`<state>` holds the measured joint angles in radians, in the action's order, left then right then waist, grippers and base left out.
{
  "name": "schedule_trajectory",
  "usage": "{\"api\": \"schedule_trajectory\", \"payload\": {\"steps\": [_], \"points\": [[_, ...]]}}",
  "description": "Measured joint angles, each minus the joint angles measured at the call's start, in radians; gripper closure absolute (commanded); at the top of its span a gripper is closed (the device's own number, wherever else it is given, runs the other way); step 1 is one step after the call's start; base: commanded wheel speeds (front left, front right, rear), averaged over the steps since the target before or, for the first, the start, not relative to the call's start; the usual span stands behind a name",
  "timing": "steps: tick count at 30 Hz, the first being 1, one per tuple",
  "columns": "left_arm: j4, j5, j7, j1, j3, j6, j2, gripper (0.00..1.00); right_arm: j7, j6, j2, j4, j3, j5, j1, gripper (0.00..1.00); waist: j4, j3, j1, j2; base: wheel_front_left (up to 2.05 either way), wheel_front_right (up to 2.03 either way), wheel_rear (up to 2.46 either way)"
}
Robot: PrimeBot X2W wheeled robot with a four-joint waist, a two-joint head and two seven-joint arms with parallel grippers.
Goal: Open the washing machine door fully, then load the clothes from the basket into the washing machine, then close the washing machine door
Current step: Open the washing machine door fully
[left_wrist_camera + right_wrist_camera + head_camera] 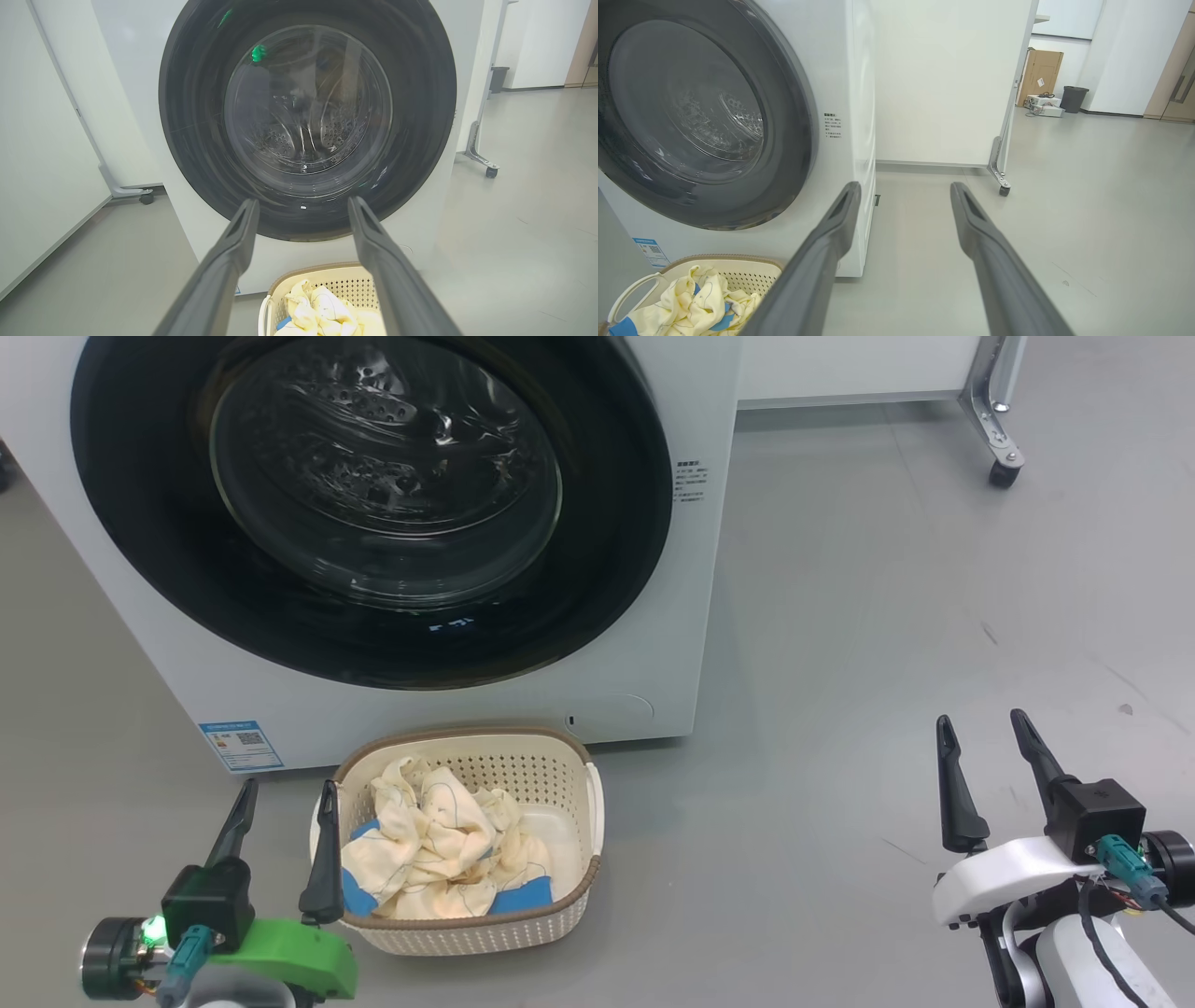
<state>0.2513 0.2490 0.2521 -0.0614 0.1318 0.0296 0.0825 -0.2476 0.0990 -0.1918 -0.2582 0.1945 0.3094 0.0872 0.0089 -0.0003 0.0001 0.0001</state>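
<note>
- Washing machine (653, 672), upper left of the frame: white casing.
- Washing machine door (383, 485): wide glossy black rim, clear glass centre; a steel-grey surface with dotted perforations shows through the glass.
- Label (241, 745), lower left on the casing: blue with white panels.
- Basket (476, 933), bottom centre: cream walls with a regular hole pattern, brown woven-look rim, white handles.
- Clothes (439, 849): cream-yellow with thin dark line drawings and bright blue patches.
- Left gripper (289, 786), lower left: black fingers on a green mount.
- Right gripper (980, 719), lower right: black fingers on a white mount.
- Floor (887, 616): plain grey.
</note>
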Motion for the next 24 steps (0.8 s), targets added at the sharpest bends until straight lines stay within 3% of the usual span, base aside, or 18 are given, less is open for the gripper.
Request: {"api": "schedule_trajectory", "payload": {"steps": [24], "points": [[0.0, -0.016, 0.0, 0.0, -0.009, -0.009, -0.003, 0.0, 0.0, -0.001, 0.005, 0.003, -0.007, -0.007, -0.001, 0.0, 0.0, 0.003, 0.0, 0.0, 0.2, 0.2, -0.4]]}}
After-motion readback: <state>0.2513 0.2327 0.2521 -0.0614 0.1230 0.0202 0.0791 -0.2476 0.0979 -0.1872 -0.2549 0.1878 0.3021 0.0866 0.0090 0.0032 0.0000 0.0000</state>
